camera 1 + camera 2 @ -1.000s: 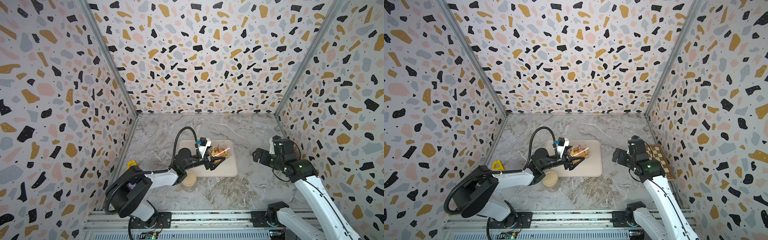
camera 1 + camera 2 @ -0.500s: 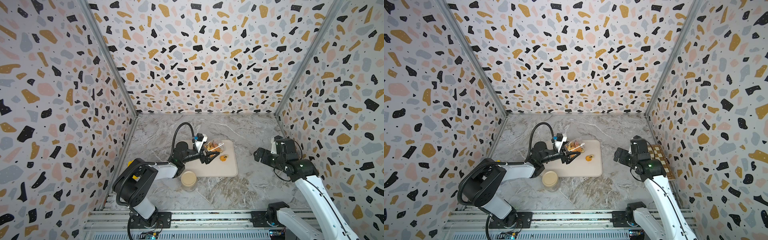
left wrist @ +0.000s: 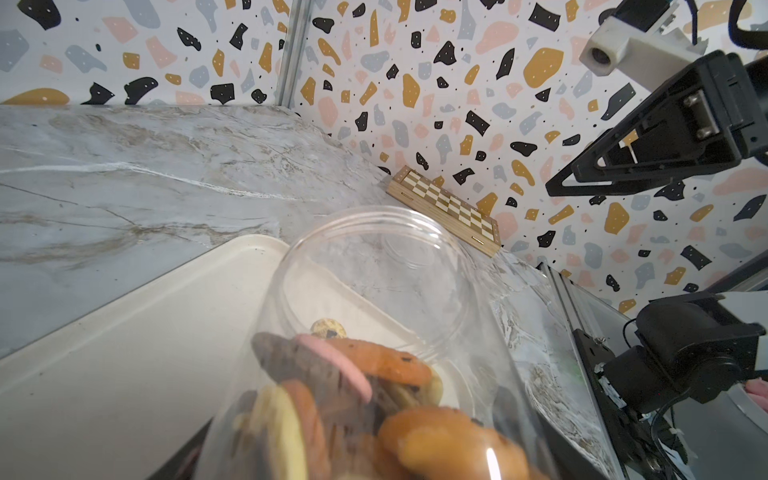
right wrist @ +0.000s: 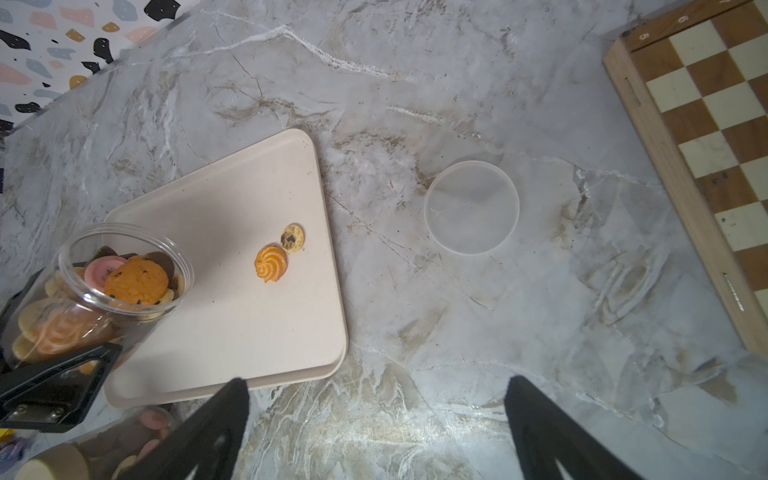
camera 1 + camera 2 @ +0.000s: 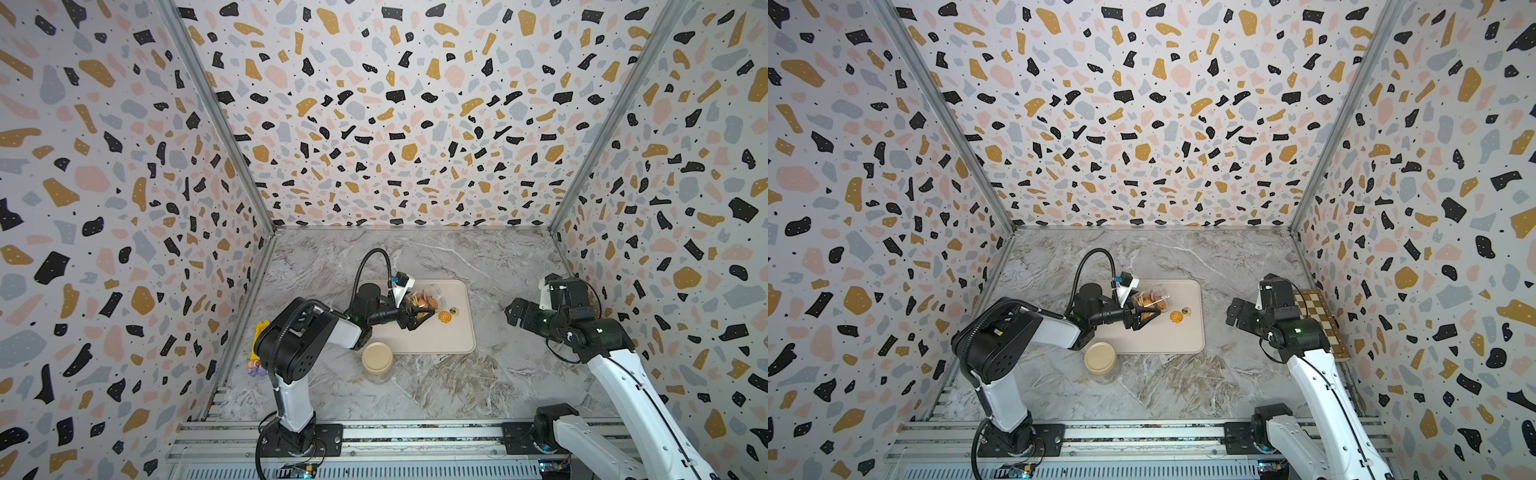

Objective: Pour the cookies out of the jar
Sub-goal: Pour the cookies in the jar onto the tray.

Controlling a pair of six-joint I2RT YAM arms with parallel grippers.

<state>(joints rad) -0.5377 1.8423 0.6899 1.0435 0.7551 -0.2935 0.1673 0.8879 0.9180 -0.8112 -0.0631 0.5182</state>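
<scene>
Top views both show the left gripper clamped around the tipped clear jar, its mouth over the cream tray. Most cookies sit inside; two lie loose on the tray. The right gripper hangs empty, fingers spread, above the marble table.

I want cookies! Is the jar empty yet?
No. The tipped jar holds many cookies; only two lie on the tray.

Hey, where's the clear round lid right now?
In the right wrist view, the clear round lid lies flat on the marble table, on the right side of the beige tray, between it and the chessboard.
</scene>
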